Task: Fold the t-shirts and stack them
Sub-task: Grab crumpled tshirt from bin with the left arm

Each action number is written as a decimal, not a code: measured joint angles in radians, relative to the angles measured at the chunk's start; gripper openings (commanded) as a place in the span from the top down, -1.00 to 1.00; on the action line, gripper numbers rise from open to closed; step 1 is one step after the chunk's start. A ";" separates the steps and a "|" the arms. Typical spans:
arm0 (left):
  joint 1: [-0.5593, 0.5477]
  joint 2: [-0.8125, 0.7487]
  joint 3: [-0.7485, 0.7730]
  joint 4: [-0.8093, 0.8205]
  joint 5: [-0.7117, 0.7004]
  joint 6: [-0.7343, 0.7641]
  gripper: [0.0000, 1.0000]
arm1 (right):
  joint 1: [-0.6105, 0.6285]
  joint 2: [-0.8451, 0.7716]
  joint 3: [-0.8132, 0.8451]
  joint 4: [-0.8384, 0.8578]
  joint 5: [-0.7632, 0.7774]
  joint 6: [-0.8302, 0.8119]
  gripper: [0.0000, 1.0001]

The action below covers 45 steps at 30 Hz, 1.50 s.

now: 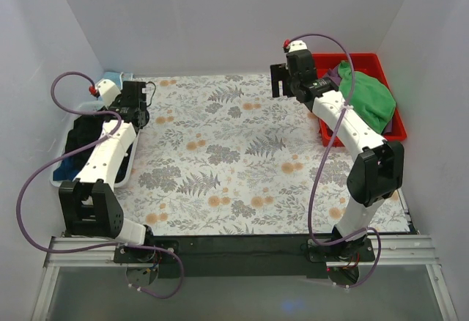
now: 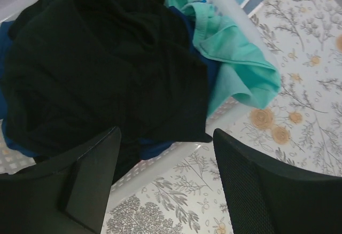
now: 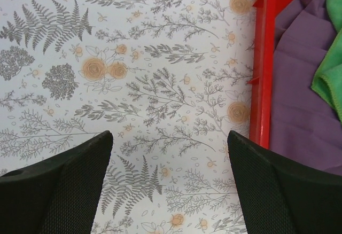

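A crumpled black t-shirt point(image 2: 101, 68) fills the white basket point(image 2: 160, 162) at the left, over a dark blue shirt point(image 2: 155, 149) and beside a teal shirt point(image 2: 235, 57). The black shirt also shows in the top view point(image 1: 80, 136). My left gripper point(image 2: 165, 183) is open and empty, hovering over the basket's near rim; in the top view it is by the basket point(image 1: 138, 105). My right gripper point(image 3: 168, 186) is open and empty above the floral cloth, left of the red bin; in the top view it is at the back right point(image 1: 282, 80).
A red bin point(image 1: 363, 63) at the back right holds a green garment point(image 1: 366, 95) and a purple one point(image 3: 299, 100). Its red wall point(image 3: 262, 68) stands just right of my right gripper. The floral tablecloth point(image 1: 234, 152) covers the table between the arms.
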 measured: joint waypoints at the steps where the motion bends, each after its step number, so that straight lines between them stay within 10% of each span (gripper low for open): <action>1: 0.014 0.000 0.002 -0.011 0.000 0.000 -0.35 | 0.000 0.008 0.000 -0.004 -0.003 0.005 -0.84; 23: 0.219 0.159 -0.012 -0.045 0.169 -0.029 0.02 | 0.000 0.110 0.085 -0.067 -0.028 0.032 -0.82; 29: 0.227 0.164 -0.019 -0.048 0.178 -0.043 0.97 | 0.000 0.116 0.119 -0.080 -0.027 0.029 -0.82; 45: 0.233 0.109 0.278 -0.127 0.274 -0.043 1.00 | 0.000 0.127 0.132 -0.099 -0.027 0.030 -0.79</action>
